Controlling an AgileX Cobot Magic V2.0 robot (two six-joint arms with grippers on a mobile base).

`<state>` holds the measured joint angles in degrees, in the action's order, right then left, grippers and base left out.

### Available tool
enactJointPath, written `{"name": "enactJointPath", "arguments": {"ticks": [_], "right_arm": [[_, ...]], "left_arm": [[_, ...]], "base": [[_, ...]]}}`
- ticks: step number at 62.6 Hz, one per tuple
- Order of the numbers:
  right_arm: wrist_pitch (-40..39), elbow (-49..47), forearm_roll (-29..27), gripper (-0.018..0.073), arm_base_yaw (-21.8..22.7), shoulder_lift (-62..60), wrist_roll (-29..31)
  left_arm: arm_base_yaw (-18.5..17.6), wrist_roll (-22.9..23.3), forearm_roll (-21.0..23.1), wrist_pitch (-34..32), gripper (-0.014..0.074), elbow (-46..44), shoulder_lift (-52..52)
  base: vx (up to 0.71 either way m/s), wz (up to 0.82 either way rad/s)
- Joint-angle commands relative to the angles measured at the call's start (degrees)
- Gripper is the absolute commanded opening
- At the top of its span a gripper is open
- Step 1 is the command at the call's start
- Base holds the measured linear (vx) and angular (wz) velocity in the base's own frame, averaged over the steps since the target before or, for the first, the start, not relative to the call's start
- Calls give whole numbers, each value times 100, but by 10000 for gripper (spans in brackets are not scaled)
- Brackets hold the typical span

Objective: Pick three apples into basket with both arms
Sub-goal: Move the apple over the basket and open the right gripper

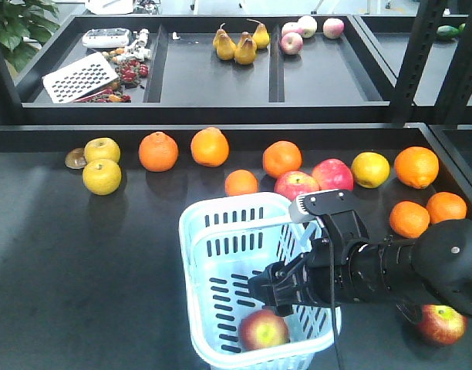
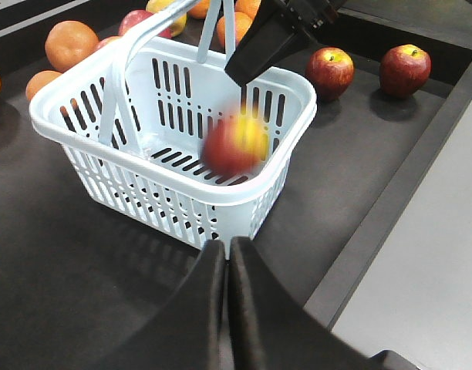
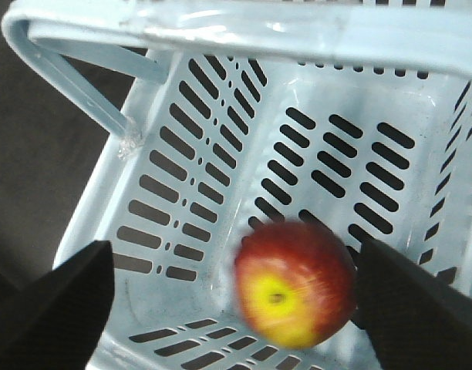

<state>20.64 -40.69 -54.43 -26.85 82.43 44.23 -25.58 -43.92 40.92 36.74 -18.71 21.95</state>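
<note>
Right jaws: spread wide and empty, with one dark finger (image 3: 55, 308) at each lower corner of the right wrist view, hanging over the open basket (image 3: 182, 193). Apple (image 3: 294, 281): dark red with a yellow patch round the stem, blurred in both wrist views. It is inside the basket, below and between the two fingers, and touches neither. In the front view it sits on the slotted floor by the near wall. Right arm (image 1: 406, 270): black, reaching in over the basket's right rim. Left jaws: pressed together with only a seam between the fingers (image 2: 197, 308), gripping nothing. They are outside the basket, just off one wall and apart from the apple. The basket is pale blue-white with slotted sides, has a handle (image 2: 120, 85) standing up, and rests on the dark counter (image 1: 82, 270). Second apple (image 2: 331, 72): dark red, on the counter near the basket's far corner, upright. Third apple (image 2: 406, 69): the same kind, just beside the second and not touching it. Oranges (image 1: 158, 151): scattered along the back of the counter. Pink-red apples (image 1: 332, 174): a pair among the oranges, behind the basket. Yellow fruit (image 1: 102, 176): two at the counter's left. Pears (image 1: 240, 46) and a grater (image 1: 80, 77): in trays on the shelf behind.
</note>
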Motion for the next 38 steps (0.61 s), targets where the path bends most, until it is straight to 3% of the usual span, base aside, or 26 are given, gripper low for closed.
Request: {"name": "enactJointPath", "arguments": {"ticks": [1, 22, 38], "right_arm": [[-116, -150, -115, 589, -1, -152, 80], [-116, -150, -348, 407, -1, -152, 67], [401, -150, -460, 115, -1, -179, 52]], "left_arm": [[3, 46, 226, -299, -8, -131, 40], [3, 46, 226, -299, -8, -131, 40], [3, 46, 226, -299, -8, -131, 40]], "base": [[0, 0], [0, 0], [0, 0]]}}
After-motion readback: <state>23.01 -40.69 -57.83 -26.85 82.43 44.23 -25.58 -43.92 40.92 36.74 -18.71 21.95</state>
